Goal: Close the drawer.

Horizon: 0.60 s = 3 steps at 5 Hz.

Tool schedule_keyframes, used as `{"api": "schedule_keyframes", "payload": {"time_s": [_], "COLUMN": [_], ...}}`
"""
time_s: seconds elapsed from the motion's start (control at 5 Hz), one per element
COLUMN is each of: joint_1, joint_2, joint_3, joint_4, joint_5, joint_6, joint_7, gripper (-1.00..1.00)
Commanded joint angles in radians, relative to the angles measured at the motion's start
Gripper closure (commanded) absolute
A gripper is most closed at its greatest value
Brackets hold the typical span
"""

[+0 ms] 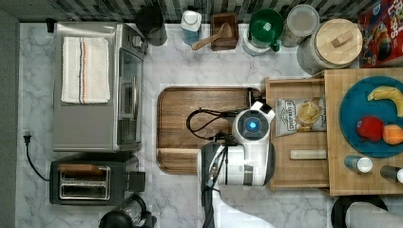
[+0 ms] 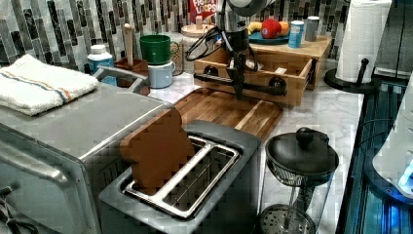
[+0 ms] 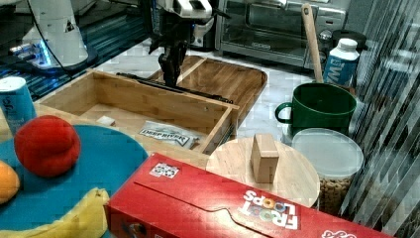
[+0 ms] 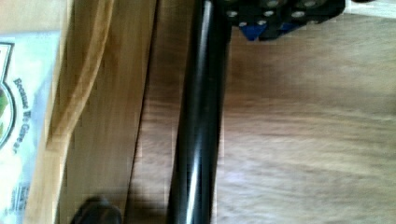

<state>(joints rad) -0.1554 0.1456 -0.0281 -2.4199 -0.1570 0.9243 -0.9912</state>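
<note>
A: Drawer (image 3: 133, 106)?
B: Pulled out over the marble desk (image 1: 199, 61), light wood, right behind the hand (image 2: 238, 85) in the left view. Front panel facing the dark tray (image 1: 204, 114).

A: And the hand?
B: Hanging down at the black bar handle (image 2: 234, 83) on the drawer front, over the tray's near edge. Touching or just beside the bar: hard to say. Open or clenched: clenched.

A: Wrist view?
B: Black bar (image 4: 198, 121) running across the frame, dark tray wood on one side, pale drawer wood on the other.

A: Anything readable?
B: Inside the drawer, beyond the hand, a snack bag (image 1: 300, 116) with "DEEP RIVER" on it. In the wrist view part of that bag (image 4: 23, 116) with words like "Because We Give", the rest cut off. Farther back past the drawer, a red cereal box (image 3: 237, 208) reading "FROOT LOOPS".

A: Other drawer contents?
B: A small pale block (image 1: 308, 154), lying apart from the bag.

A: Above the drawer?
B: Light wood top (image 1: 342, 180) carrying a blue plate (image 1: 354, 109) of fruit.
</note>
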Motion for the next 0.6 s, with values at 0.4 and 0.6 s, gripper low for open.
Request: {"api": "schedule_keyframes", "payload": {"time_s": [0.4,0.6], "joint_1": [-0.198,-0.252], "joint_2": [0.089,0.153], "joint_3": [-0.132,-0.146], "joint_4": [0.246,0.322], "joint_5": [0.095,0.129], "joint_6": [0.084,0.108], "joint_7": [-0.298,-0.400], "gripper": [1.00,1.00]}}
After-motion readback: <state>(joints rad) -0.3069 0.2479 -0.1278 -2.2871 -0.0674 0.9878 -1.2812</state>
